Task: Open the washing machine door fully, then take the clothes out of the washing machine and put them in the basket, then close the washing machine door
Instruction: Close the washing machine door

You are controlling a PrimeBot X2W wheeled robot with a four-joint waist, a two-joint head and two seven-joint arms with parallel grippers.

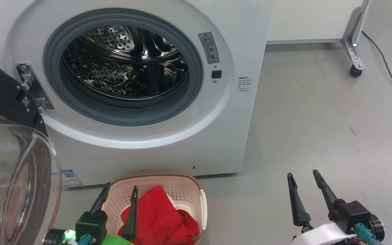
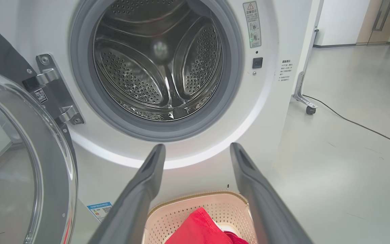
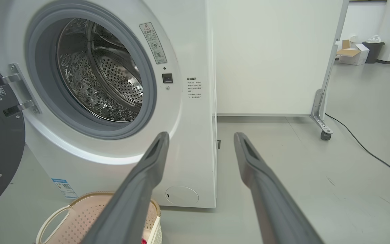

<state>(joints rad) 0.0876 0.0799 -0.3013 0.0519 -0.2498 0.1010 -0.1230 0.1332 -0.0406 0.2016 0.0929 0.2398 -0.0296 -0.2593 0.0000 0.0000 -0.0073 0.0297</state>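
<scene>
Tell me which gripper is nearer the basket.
Left. The left gripper is held well above the basket and back from it; the right gripper is off to the basket's right, over the floor.

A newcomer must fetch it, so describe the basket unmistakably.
Find the big white washing machine with its round door swung open. On the floor right before it sits the basket, cream perforated plastic with a brown rim. It alone holds red clothes.
</scene>
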